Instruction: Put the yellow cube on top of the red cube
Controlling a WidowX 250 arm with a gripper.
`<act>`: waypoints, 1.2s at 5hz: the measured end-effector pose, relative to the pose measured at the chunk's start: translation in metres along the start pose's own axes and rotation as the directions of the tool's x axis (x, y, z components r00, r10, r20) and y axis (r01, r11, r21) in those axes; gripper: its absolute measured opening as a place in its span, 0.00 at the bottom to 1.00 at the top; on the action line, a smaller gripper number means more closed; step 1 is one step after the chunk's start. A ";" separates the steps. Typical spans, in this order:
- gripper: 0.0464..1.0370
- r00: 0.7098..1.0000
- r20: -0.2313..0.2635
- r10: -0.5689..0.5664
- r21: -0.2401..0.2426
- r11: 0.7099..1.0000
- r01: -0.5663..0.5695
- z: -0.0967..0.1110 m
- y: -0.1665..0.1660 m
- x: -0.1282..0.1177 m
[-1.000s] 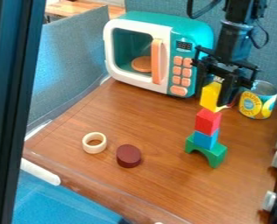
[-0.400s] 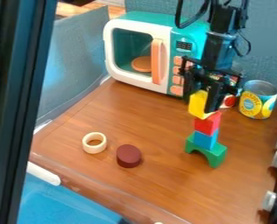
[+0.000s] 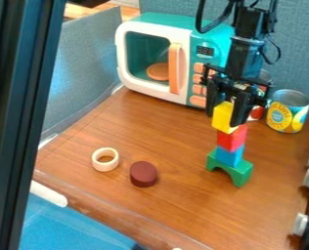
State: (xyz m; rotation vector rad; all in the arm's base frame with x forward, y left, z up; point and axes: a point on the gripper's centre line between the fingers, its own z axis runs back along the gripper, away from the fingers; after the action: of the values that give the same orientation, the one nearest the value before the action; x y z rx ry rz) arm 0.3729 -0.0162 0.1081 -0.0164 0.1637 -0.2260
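Toy microwave (image 3: 203, 73), teal and white, upper centre of frame; orange handle, orange disc (image 3: 158, 72) within. Tin can (image 3: 288, 111), upright, at right. Cream ring (image 3: 105, 159) at lower left of centre; dark red cylinder (image 3: 143, 174) just beside it, apart. Metallic knobs (image 3: 301, 223) along right edge.

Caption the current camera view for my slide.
Robot hand at the yellow cube, above the stacked red cube, blue block and green arch.

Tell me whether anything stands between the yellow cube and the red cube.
Nothing visible does: the yellow cube, at the end effector, appears right at the top of the red cube, with no other thing between.
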 end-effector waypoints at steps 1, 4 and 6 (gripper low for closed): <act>0.54 1.000 0.005 0.003 -0.008 1.000 -0.003 0.000 -0.002 0.001; 0.54 1.000 0.015 -0.003 0.005 1.000 0.003 0.001 -0.012 0.004; 0.61 1.000 0.018 -0.025 0.003 1.000 0.025 0.001 -0.019 0.006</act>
State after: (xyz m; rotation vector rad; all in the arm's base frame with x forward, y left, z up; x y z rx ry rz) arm 0.3745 -0.0365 0.1085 -0.0173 0.1456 -0.2512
